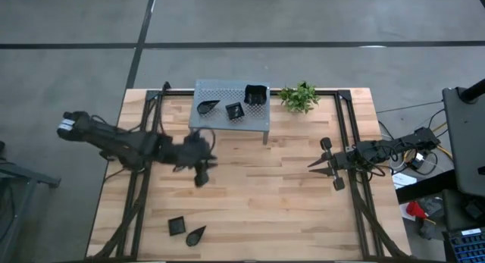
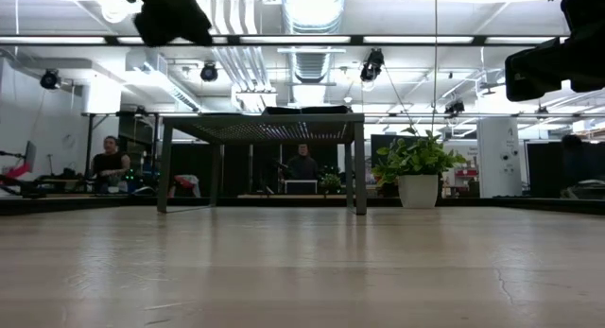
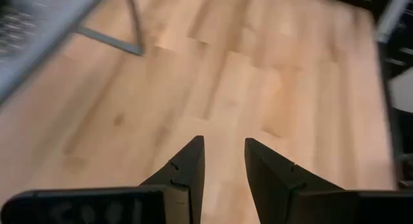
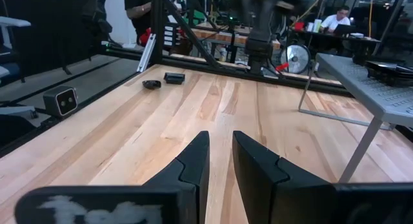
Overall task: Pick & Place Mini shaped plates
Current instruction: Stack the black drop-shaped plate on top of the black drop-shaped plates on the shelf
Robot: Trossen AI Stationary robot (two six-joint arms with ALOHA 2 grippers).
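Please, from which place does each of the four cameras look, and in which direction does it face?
High view: above, straight down on the table; both arms show.
Low view: table height, facing the shelf and plant; arm parts hang at the top.
Left wrist view: on the left arm, looking down at bare wood past the empty left claw.
Right wrist view: on the right arm, looking across the table past the right claw.
Shared: high and right wrist views both show two plates near the table's edge.

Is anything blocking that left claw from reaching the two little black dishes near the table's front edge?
Nothing visible: only bare wood lies between the left gripper and the square dish and leaf dish.
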